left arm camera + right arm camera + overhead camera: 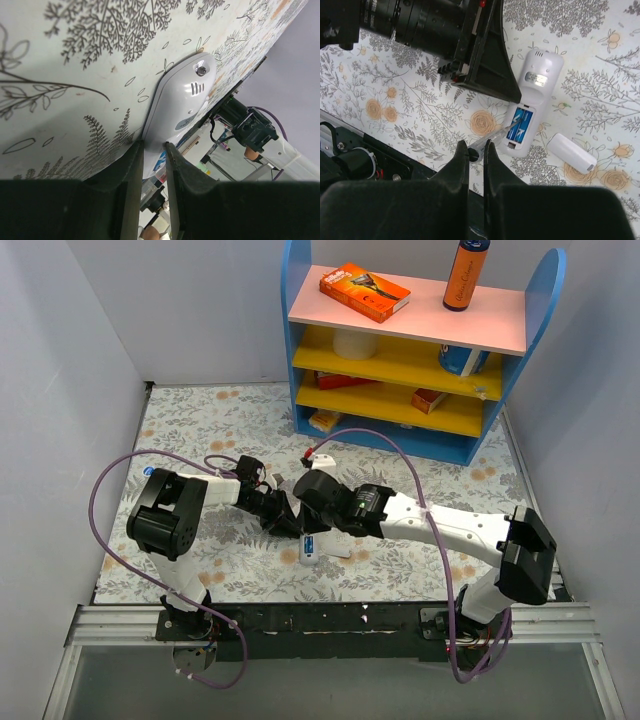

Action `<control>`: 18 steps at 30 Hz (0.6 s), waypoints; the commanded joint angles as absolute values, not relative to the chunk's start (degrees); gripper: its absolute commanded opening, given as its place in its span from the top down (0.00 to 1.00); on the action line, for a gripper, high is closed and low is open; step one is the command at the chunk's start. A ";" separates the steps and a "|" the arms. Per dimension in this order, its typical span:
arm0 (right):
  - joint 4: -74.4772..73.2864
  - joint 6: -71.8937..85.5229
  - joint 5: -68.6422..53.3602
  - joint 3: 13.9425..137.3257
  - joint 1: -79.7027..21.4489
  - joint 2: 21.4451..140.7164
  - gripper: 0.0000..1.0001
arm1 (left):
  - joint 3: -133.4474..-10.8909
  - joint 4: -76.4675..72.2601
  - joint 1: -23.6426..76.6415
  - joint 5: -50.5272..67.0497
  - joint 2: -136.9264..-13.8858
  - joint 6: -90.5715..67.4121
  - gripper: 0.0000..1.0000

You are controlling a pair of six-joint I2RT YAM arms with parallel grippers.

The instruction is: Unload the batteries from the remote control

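The white remote control [536,80] lies back up on the flowered mat, its slot open with two blue batteries [521,128] inside. Its loose white cover [571,153] rests just to the right. My right gripper [476,148] is shut on a thin silvery rod with a clear handle [492,140], whose tip reaches onto the batteries. In the left wrist view my left gripper [154,147] is shut on the long side of the remote control [180,100], one finger [131,165] on each side. From above, both grippers crowd over the remote control [310,548].
A blue shelf unit [420,350] with boxes and a bottle stands at the back right. White walls close in the mat on the left and right. The metal base rail [330,620] runs along the near edge, close to the remote.
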State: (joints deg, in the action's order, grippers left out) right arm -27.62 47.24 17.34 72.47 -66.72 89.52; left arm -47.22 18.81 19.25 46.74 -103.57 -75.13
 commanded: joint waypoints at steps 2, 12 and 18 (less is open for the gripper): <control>-36.22 57.13 11.51 66.45 -70.75 93.79 0.99 | -45.70 19.60 20.57 42.54 -105.03 -73.65 0.83; -44.73 30.60 10.72 78.56 -70.31 97.11 0.99 | -47.02 20.74 20.57 41.92 -106.17 -72.78 0.82; -47.11 23.39 7.56 82.35 -69.96 95.72 0.99 | -47.64 21.71 20.57 40.08 -105.82 -72.16 0.81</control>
State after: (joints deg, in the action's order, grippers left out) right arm -39.09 30.00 14.98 82.08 -69.49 94.28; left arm -47.79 19.73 19.20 46.68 -103.85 -74.41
